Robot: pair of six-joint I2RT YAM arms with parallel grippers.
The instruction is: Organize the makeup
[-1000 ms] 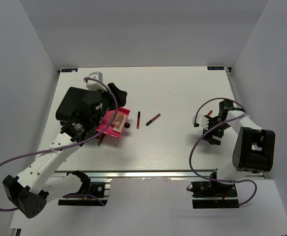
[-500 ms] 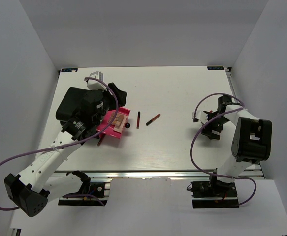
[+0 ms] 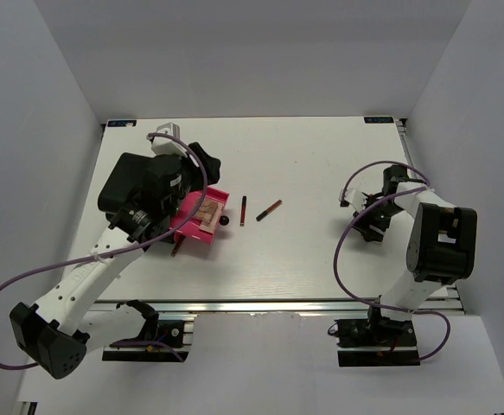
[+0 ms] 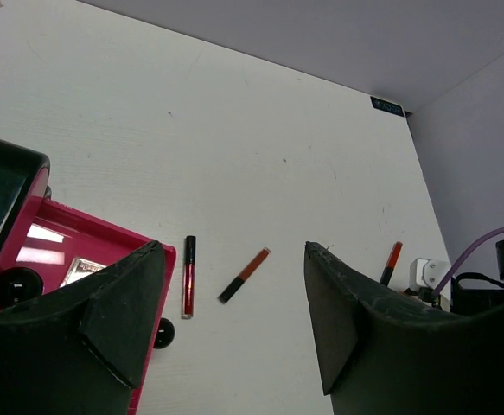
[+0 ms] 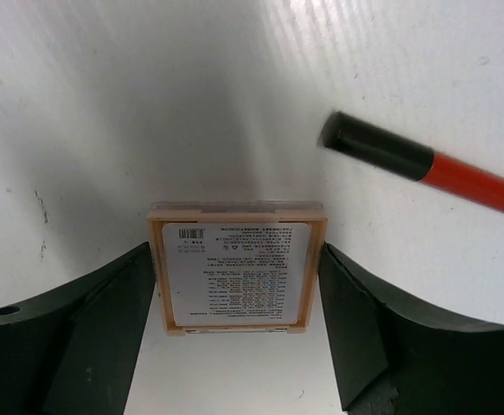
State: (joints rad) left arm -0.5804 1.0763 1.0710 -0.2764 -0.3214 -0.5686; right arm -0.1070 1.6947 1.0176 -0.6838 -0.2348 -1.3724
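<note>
Palette (image 5: 237,277) was straddled by spread jaws of the right gripper (image 5: 237,298), contact unclear; a square squeeze clear of the stick (image 5: 424,164) was advised.

Tan palette (image 5: 236,266), white printed label; red-black stick (image 5: 424,164); pink drawer (image 4: 113,232).

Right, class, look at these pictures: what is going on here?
The right gripper has its jaws either side of a square palette lying on the table, beside a red stick. Whether they grip it yet is unclear. The left gripper hovers open and empty by the pink drawer. A dark stick and an orange stick lie mid-table.
</note>
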